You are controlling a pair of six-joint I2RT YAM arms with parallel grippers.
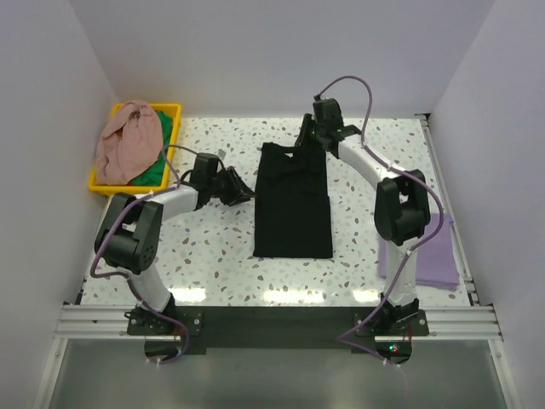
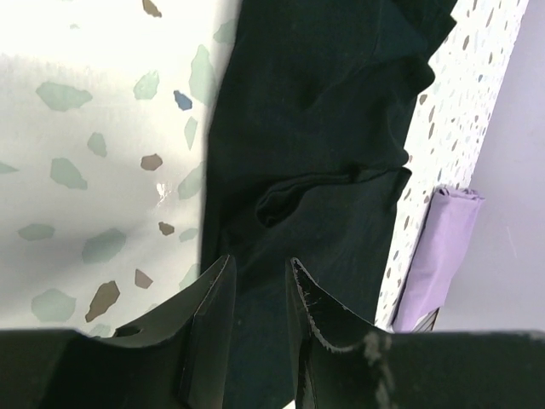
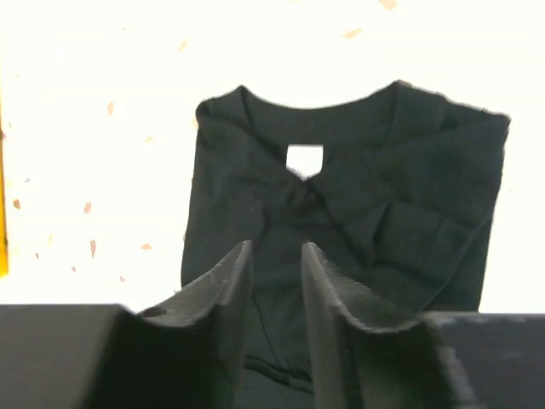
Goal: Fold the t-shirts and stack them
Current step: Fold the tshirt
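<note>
A black t-shirt lies flat in the middle of the table, its sleeves folded in so it forms a long rectangle. My left gripper is at the shirt's left edge. In the left wrist view its jaws stand a little apart over the black cloth, holding nothing. My right gripper is at the shirt's far collar end. In the right wrist view it is open above the shirt, whose white neck label shows.
A folded purple shirt lies at the right edge beside the right arm and also shows in the left wrist view. A yellow bin at the back left holds a pink garment and a green one.
</note>
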